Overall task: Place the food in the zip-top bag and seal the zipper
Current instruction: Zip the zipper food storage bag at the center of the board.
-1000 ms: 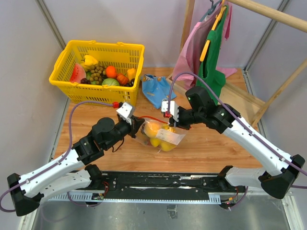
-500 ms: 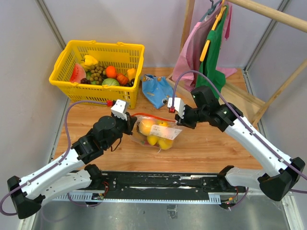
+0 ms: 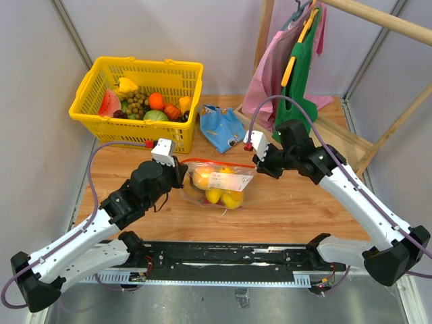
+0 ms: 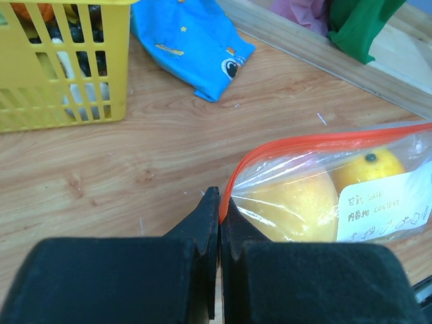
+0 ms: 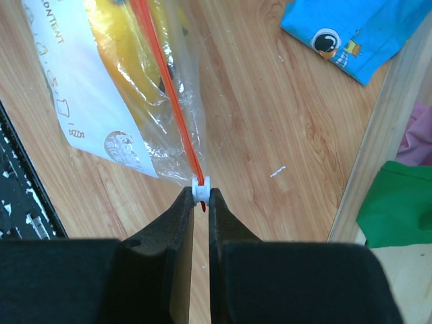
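The clear zip-top bag (image 3: pixel 217 183) hangs stretched between my two grippers just above the wooden table. Inside it I see yellow and orange fruits: a lemon (image 4: pixel 368 169) and a larger yellow-orange fruit (image 4: pixel 290 206). A dark red piece shows at the bottom. The red-orange zipper (image 3: pixel 216 163) runs taut along the bag's top edge. My left gripper (image 4: pixel 220 202) is shut on the zipper's left end. My right gripper (image 5: pixel 200 192) is shut on the white slider (image 5: pixel 200 187) at the zipper's (image 5: pixel 165 88) right end. The white label (image 5: pixel 64 74) faces the front.
A yellow mesh basket (image 3: pixel 169 67) with other toy fruit stands at the back left. A blue soft pouch (image 3: pixel 219 127) lies behind the bag. Pink and green clothes (image 3: pixel 297 67) hang on a wooden rack at the back right. A black rail (image 3: pixel 223 260) runs along the near edge.
My right gripper has moved right along the zipper to its right end. My left gripper has drawn back left. The bag has come down slightly and its strip is now pulled straight.
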